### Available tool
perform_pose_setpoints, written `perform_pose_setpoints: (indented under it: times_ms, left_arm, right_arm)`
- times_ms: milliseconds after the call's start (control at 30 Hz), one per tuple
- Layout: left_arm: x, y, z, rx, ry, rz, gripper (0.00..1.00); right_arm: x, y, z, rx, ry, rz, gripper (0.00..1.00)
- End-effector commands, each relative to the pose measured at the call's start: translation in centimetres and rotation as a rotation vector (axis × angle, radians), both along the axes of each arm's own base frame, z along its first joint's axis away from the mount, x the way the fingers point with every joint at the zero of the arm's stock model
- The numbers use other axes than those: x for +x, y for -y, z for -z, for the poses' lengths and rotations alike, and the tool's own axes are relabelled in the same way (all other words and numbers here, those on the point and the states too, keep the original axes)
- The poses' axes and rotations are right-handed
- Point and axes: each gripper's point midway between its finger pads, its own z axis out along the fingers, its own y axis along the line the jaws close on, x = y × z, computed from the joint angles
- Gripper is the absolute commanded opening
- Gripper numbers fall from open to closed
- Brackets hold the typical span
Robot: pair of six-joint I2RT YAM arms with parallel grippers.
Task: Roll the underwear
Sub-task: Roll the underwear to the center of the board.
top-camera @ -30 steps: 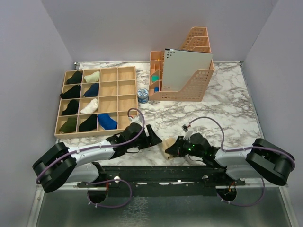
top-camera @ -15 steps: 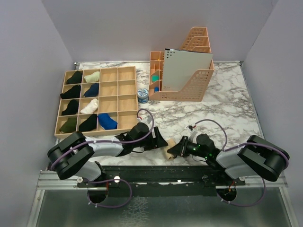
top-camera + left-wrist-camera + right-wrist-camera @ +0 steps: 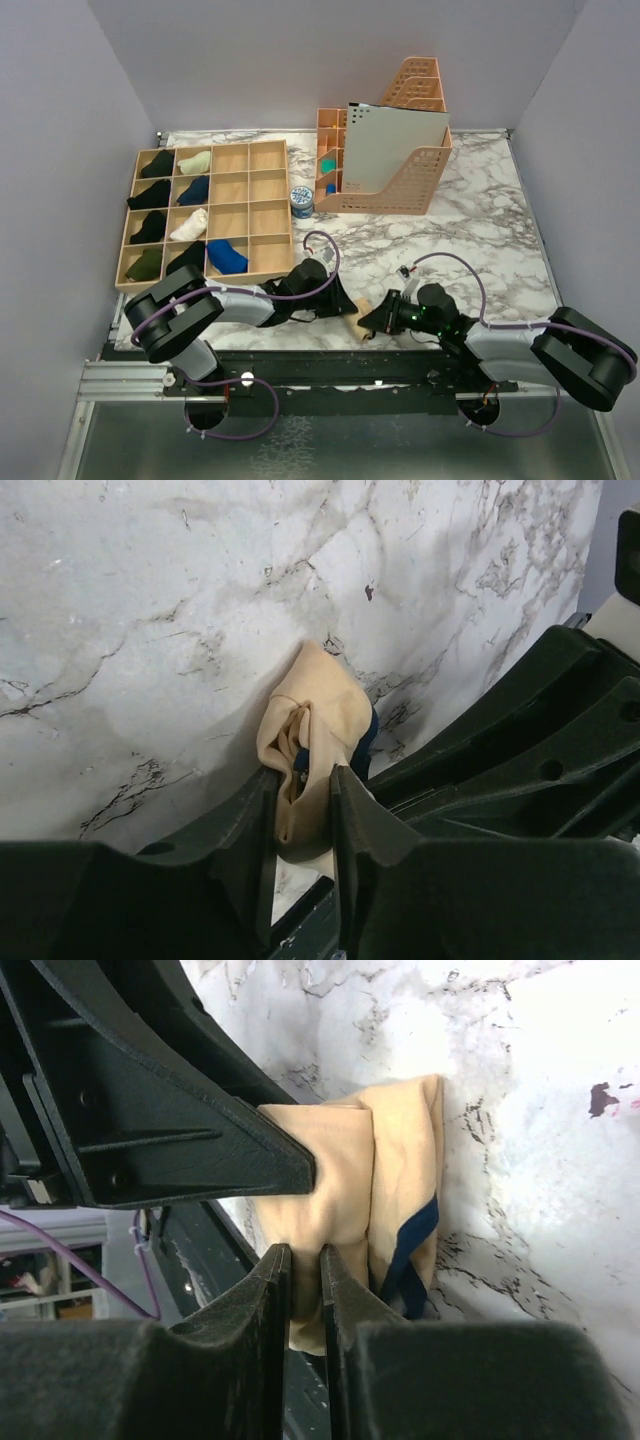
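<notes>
Underwear (image 3: pixel 318 712) pinched tight by left end effector (image 3: pixel 303 780) and by right end effector (image 3: pixel 303 1255) alike

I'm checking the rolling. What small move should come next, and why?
Probably roll the underwear over with both wrists: the left gripper and right gripper each pinch the tan bundle from opposite sides, and it looks only loosely folded.

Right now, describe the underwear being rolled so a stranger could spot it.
On the marble table, look at the near edge, where both sets of jaws meet. The underwear is the tan bundle pinched there, navy-trimmed, unlike the rolls in the wooden organizer.
</notes>
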Motion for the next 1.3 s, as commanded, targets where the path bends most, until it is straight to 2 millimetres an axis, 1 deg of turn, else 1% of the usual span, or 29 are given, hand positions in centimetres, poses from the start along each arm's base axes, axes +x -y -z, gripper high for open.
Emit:
perform_pose_setpoints:
  times_ms: [0, 67, 167, 300, 400, 467, 533, 600, 633, 733, 867, 933, 1033, 1133, 1267]
  left_arm:
    - [0.0, -0.1, 0.5, 0.022, 0.012, 0.017, 0.26]
    - [0.2, -0.3, 0.4, 0.028, 0.020, 0.009, 0.23]
    - [0.6, -1.1, 0.5, 0.072, 0.041, -0.016, 0.21]
    - [1.8, -3.6, 0.9, 0.230, 0.072, -0.081, 0.19]
    - [2.5, -5.2, 0.8, 0.269, 0.073, -0.126, 0.19]
    - [2.6, -6.3, 1.0, 0.286, 0.049, -0.156, 0.18]
    - [2.9, -7.5, 1.2, 0.297, 0.029, -0.191, 0.17]
    - [2.7, -8.9, 1.6, 0.310, -0.001, -0.224, 0.16]
    - [2.7, -9.4, 1.7, 0.306, -0.011, -0.235, 0.16]
    - [2.7, -10.5, 1.4, 0.294, -0.023, -0.267, 0.16]
    - [2.5, -11.0, 0.9, 0.281, -0.027, -0.270, 0.16]
    - [2.4, -11.1, 0.9, 0.282, -0.030, -0.271, 0.16]
    - [2.3, -11.2, 0.9, 0.278, -0.034, -0.279, 0.17]
    - [2.0, -11.0, 0.8, 0.262, -0.055, -0.268, 0.17]
    - [2.1, -10.7, 0.9, 0.255, -0.070, -0.266, 0.17]
  right_arm:
    - [-0.5, 0.9, 1.8, -0.128, -0.006, -0.052, 0.26]
    - [-0.4, 0.5, 1.2, -0.145, 0.023, -0.093, 0.36]
    - [0.0, 0.0, 0.0, -0.178, 0.074, -0.149, 0.47]
    - [1.1, -0.2, -1.6, -0.240, 0.152, -0.188, 0.52]
    - [2.0, -0.5, -2.4, -0.304, 0.197, -0.220, 0.57]
    - [2.6, -0.9, -2.8, -0.361, 0.239, -0.225, 0.58]
    - [2.9, -1.7, -3.4, -0.407, 0.300, -0.234, 0.58]
    - [3.0, -3.0, -4.2, -0.439, 0.366, -0.254, 0.58]
    - [2.8, -3.2, -3.7, -0.484, 0.373, -0.271, 0.58]
    - [2.6, -5.1, -3.6, -0.558, 0.448, -0.294, 0.58]
    - [2.7, -6.8, -2.9, -0.626, 0.512, -0.312, 0.58]
    - [2.9, -8.2, -3.3, -0.619, 0.564, -0.335, 0.58]
    - [3.3, -9.1, -3.4, -0.645, 0.612, -0.343, 0.57]
    - [3.2, -10.0, -3.2, -0.650, 0.648, -0.367, 0.55]
    - [2.7, -11.0, -2.4, -0.669, 0.669, -0.405, 0.49]
